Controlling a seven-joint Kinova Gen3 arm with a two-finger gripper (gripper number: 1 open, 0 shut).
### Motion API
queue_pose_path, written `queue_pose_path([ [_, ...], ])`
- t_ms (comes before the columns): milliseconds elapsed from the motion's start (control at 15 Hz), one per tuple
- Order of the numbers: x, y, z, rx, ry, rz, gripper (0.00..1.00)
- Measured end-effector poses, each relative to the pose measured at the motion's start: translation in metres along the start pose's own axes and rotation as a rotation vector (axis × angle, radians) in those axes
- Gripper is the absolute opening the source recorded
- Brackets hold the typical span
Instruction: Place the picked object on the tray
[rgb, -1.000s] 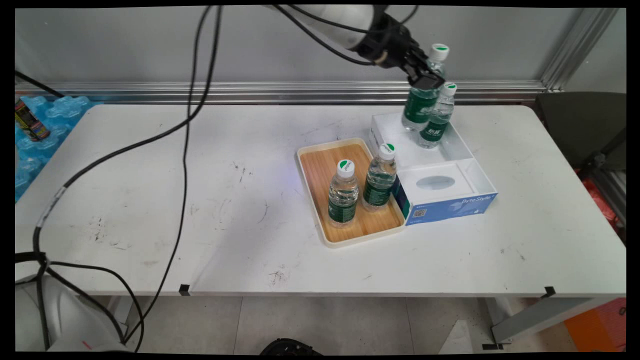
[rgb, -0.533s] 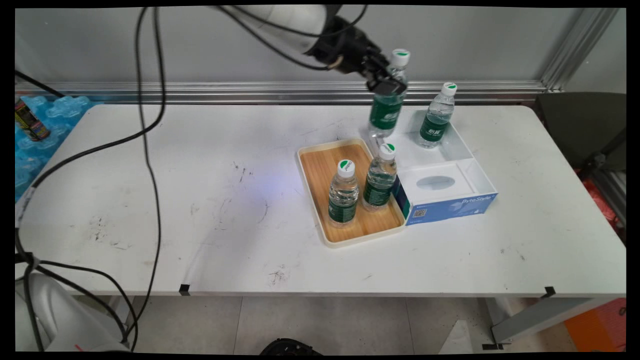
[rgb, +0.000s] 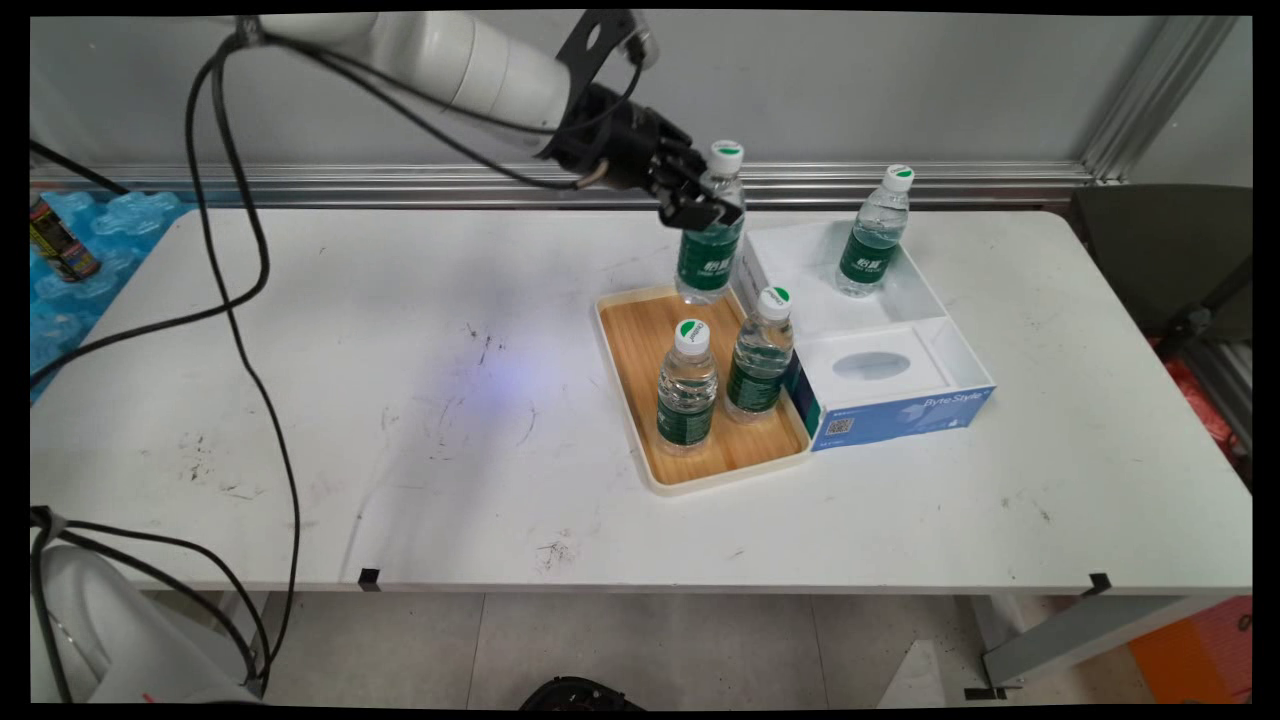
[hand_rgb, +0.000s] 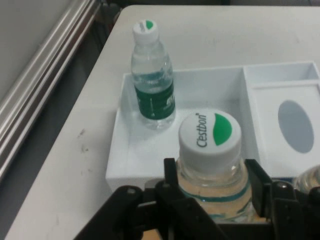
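The gripper (rgb: 703, 205) jaws pinch a bottle (rgb: 710, 250) below its cap, carrying it upright above the tray's (rgb: 625, 375) far end.

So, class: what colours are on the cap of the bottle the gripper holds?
White and green cap, best in the hand view.

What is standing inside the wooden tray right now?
Two upright water bottles stand in the wooden tray. The gripper holds a third bottle over its far end; contact is hidden.

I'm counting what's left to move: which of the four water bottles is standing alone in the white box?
The bottle in the white box's far compartment. Two others stand on the wooden tray; the fourth is in the gripper.
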Motion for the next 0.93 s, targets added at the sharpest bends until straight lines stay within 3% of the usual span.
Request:
queue_pose_path([
  [533,-0.044,-0.003,0.027,-0.004,0.031,0.028,0.0],
  [933,-0.063,-0.003,0.052,-0.015,0.057,0.039,0.0],
])
